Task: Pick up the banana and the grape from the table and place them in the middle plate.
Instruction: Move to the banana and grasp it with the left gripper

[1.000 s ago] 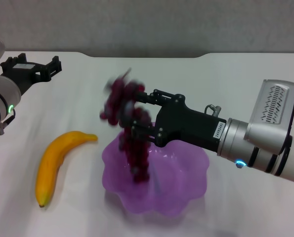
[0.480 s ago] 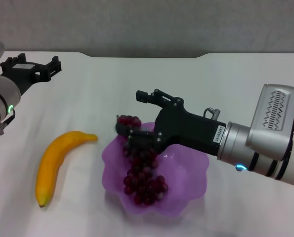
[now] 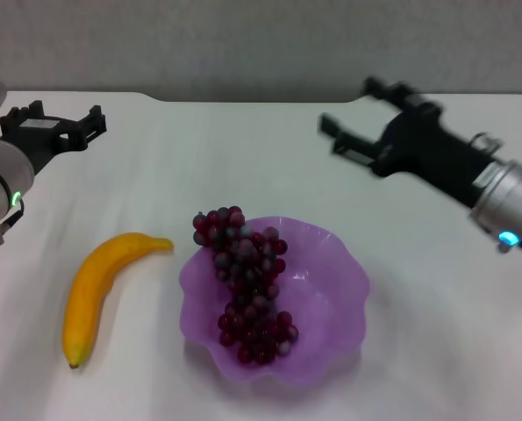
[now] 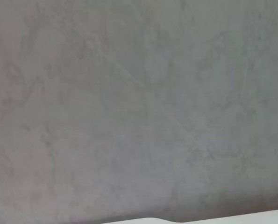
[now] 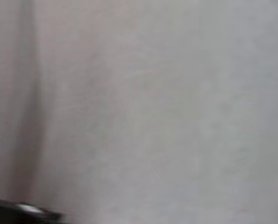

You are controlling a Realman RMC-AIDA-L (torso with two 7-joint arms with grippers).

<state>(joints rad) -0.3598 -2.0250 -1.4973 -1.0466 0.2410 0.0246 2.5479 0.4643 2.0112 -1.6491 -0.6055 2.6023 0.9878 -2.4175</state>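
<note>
Banana lay lengthwise left of the purple plate, nearer the left gripper, spread wide and empty; right gripper gaped too.

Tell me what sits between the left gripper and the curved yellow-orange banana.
Nothing: in the head view only bare white tabletop lies between the open left gripper and the curved yellow-orange banana.

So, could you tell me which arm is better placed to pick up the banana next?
Probably the left: the banana lies on the plate's left, nearer the open left claw. The open right claw sits across the plate.
</note>
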